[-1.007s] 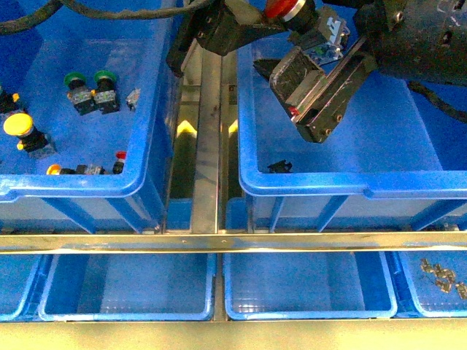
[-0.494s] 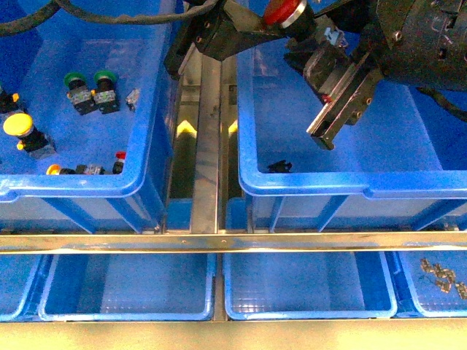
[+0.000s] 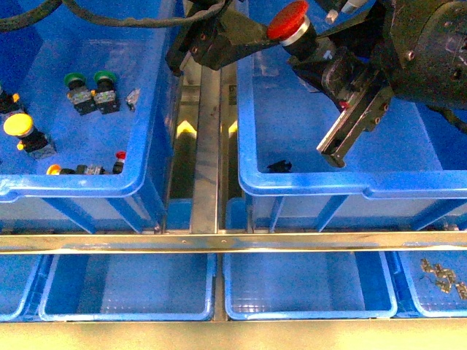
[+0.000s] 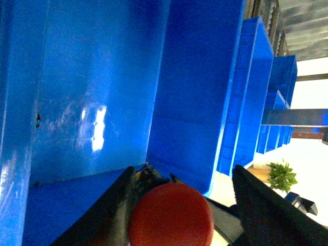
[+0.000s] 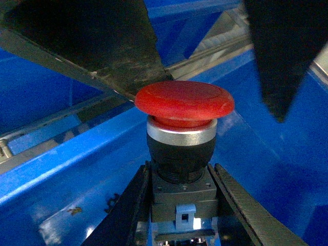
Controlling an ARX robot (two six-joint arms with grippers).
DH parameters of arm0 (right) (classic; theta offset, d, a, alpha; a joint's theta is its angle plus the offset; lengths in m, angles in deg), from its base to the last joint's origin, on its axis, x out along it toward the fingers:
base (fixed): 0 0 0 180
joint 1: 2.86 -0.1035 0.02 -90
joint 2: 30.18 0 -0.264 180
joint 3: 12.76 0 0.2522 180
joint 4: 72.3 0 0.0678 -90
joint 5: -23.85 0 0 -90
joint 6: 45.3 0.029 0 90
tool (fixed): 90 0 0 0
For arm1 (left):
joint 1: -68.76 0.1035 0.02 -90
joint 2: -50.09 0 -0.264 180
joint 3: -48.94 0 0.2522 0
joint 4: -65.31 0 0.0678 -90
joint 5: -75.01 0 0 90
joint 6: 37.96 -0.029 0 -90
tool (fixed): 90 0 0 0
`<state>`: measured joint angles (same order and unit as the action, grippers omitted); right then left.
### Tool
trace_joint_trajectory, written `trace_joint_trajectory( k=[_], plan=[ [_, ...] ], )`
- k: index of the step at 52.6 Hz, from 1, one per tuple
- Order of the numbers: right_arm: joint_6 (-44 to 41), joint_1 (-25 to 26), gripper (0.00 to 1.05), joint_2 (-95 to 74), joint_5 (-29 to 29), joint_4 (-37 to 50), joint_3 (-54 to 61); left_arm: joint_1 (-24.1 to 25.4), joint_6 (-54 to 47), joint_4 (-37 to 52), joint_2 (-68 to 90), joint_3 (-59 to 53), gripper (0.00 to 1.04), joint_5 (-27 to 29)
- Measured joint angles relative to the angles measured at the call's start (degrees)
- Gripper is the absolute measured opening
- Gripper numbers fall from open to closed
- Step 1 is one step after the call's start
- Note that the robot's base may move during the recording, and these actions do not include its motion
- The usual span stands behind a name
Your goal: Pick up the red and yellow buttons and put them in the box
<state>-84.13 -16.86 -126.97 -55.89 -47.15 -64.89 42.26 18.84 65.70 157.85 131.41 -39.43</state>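
**Red button held over the box; yellow button lies in the other bin**

Nearest the camera, a row of shallow blue trays (image 3: 128,292) sits below a metal rail (image 3: 219,240). The tray at the far right holds a few small metal parts (image 3: 441,275).

Beyond the rail, two deep blue bins stand side by side. The right one is the box (image 3: 306,191), with a small black piece (image 3: 279,166) on its floor near the front wall. In the left bin (image 3: 80,187), the yellow button (image 3: 17,125) lies by the left side, apart from two green-capped buttons (image 3: 104,79) farther back. A smaller red-capped switch (image 3: 120,154) and a smaller yellow-capped switch (image 3: 53,170) lie along the front wall.

Farther back, above the rear left part of the box, the red button (image 3: 287,20) hangs in the air. The right gripper (image 5: 179,169) is clamped on the button's grey block body, with a finger against each side. The button's cap is turned toward the left gripper (image 4: 183,171), which is spread wide about the mushroom cap. One of its fingers is at the cap's edge and the other is clear of it.
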Motion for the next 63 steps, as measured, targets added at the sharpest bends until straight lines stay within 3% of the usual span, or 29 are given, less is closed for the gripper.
trace_joint_trajectory(
  k=[5, 12, 33, 50, 63],
  plan=[
    [-0.31, 0.04, 0.27, -0.02, -0.07, -0.66, 0.74, 0.26, 0.20, 1.84, -0.39, 0.00, 0.79, 0.72],
    [-0.72, 0.22, 0.27, -0.02, -0.04, -1.03, 1.60, 1.20, 0.28, 1.64, -1.84, -0.33, 0.98, 2.10],
    [-1.38, 0.24, 0.27, -0.02, -0.17, -2.12, 1.60, 7.34, -3.04, -1.53, -10.78, -12.28, 0.97, 5.68],
    [-0.94, 1.84, 0.27, 1.68, -1.88, -3.87, 0.79, 11.98, -19.37, -2.43, -26.62, -27.34, 0.97, 18.97],
    [2.01, 2.91, 0.27, 7.08, -3.41, -9.07, -2.01, 21.49, -31.78, -5.44, -45.29, -43.28, 0.97, 19.47]
  ],
)
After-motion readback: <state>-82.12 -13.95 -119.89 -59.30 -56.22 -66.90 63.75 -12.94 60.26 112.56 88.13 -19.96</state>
